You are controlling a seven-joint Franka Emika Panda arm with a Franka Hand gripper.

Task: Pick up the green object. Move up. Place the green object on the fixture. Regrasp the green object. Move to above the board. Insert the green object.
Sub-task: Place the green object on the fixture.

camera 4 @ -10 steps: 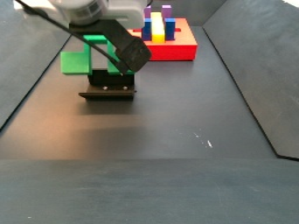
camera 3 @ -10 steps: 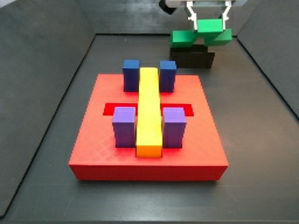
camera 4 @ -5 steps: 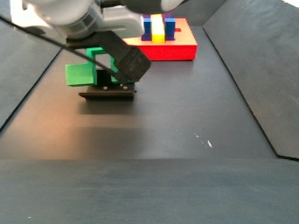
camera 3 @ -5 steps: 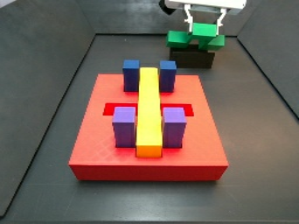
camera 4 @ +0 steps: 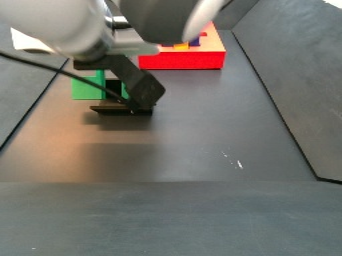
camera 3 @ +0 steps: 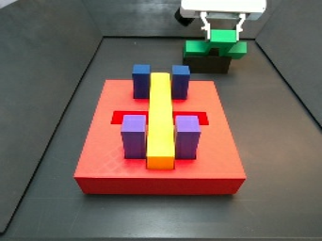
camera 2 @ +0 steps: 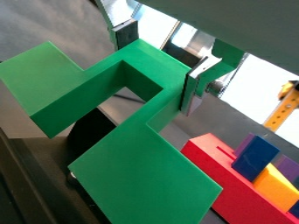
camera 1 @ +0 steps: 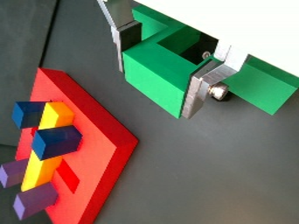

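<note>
Nearest in a side view is the red board [camera 3: 157, 151], lying flat on the dark desk [camera 3: 51, 141]. A long yellow bar [camera 3: 161, 118] runs down the middle of the board. Two purple blocks [camera 3: 134, 136] stand on either side of the bar at its near end. Two blue blocks [camera 3: 142, 75] stand on either side of it at its far end.

Beyond the board, near the far wall, stands the black fixture [camera 3: 208, 63]. The green object [camera 3: 216, 43] sits on top of the fixture. The tool [camera 3: 224, 24] hangs right above the fixture, and its two silver fingers [camera 3: 205, 23] come down on both sides of the green object.

In both wrist views the fingers [camera 1: 201, 90] press flat against the two sides of one arm of the green object [camera 1: 162, 72], so the tool [camera 1: 163, 52] is clamped on it. The green object [camera 2: 111, 114] has a deep square notch in it, and the tool [camera 2: 163, 57] grips the part beside that notch.

In a side view the big grey arm [camera 4: 94, 25] leans over the fixture [camera 4: 123, 107] and hides most of it. A bit of the green object [camera 4: 91, 85] shows beside the arm, and the board [camera 4: 187, 58] lies well beyond the fixture.
</note>
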